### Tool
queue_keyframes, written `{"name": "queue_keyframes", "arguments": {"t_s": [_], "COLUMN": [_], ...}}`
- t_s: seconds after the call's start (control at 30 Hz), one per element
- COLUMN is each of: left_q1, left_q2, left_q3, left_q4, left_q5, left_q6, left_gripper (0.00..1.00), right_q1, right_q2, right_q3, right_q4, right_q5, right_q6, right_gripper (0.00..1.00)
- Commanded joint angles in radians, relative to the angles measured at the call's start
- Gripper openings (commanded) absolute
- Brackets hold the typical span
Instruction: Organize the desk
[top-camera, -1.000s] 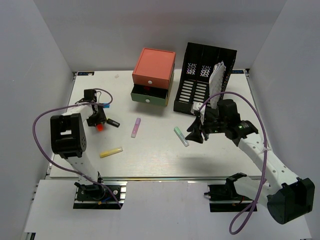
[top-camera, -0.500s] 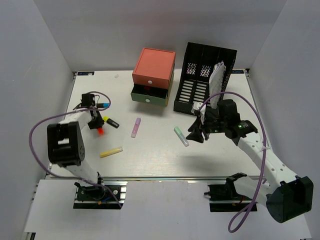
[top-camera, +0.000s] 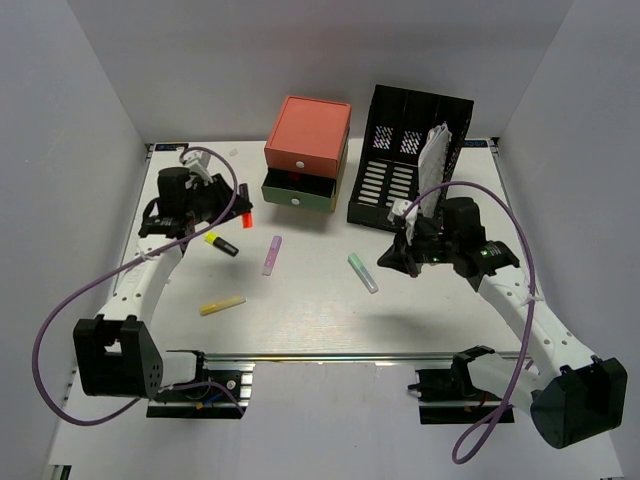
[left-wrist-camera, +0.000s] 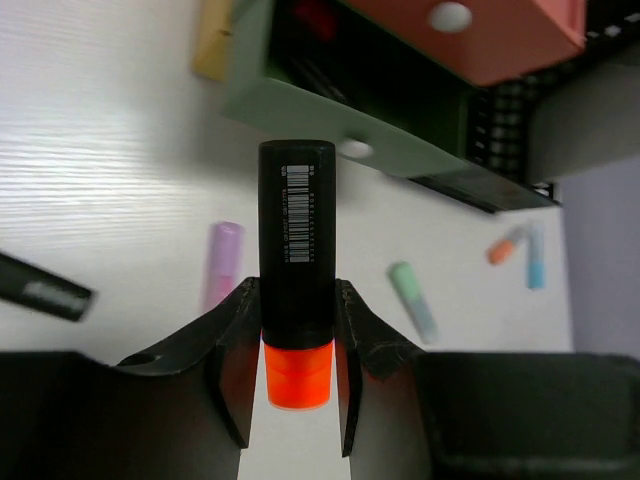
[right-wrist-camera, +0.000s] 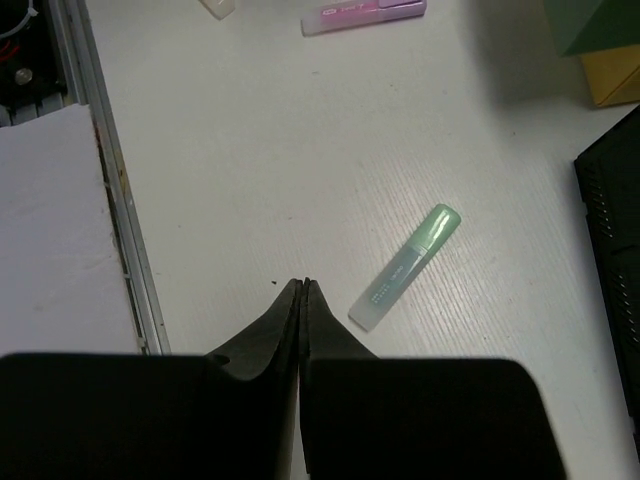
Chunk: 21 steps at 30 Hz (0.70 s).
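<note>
The worktop (top-camera: 300, 325) is the broad white slab filling the floor of the scene, with a metal rail along its near edge. It is rigid and fixed, nothing to pick up; its surface looks smooth, so round things on it probably slide and roll easily.

The left jaws are clamped on a black marker (left-wrist-camera: 297, 250) with an orange cap, held in the air just left of the open green drawer (top-camera: 297, 192) of the drawer box (top-camera: 307, 135). The grip sits near the cap end, so the long barrel may pivot. A hold nearer mid-barrel would be steadier.

The right jaws are pressed together on nothing, above the worktop near the green marker (right-wrist-camera: 405, 267).

Purple (top-camera: 271, 255), yellow (top-camera: 222, 304) and black (top-camera: 221, 243) markers lie loose. They look light, stiff and slick, best pinched across the barrel's middle. The rack (top-camera: 410, 140) stands at the back right.
</note>
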Motion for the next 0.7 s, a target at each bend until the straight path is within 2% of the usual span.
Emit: {"name": "queue_keyframes", "arguments": {"t_s": [0.0,0.2,0.33,0.43,0.67], "left_q1": [-0.058,-0.172,-0.227,-0.253,-0.308], "left_q2": [0.014,0.025,0.051,0.108,0.244], "left_q3": [0.048,0.045,0.099,0.172,0.317], "left_q4": [0.030,0.171,0.178,0.130,0.093], "left_q5": [0.116,0.007,-0.125,-0.226,-0.361], "left_q6": [-0.162,-0.551,-0.710,-0.802,-0.934], "left_gripper": [0.00,0.00,0.00,0.00,0.00], "right_q1": [-0.012,-0.026,-0.039,-0.049,-0.066], "right_q2": [-0.018,-0.021,-0.027,-0.027,-0.031], "right_q3": [-0.010,-0.013,-0.019,-0.019,-0.024], "right_q4": [0.042,0.055,0.068,0.068,0.071], "right_q5": [0.015,0.032,0.031,0.029,0.024], "right_q6": [0.016,0.031,0.042,0.047,0.048], "right_gripper": [0.00,0.00,0.00,0.00,0.00]}}
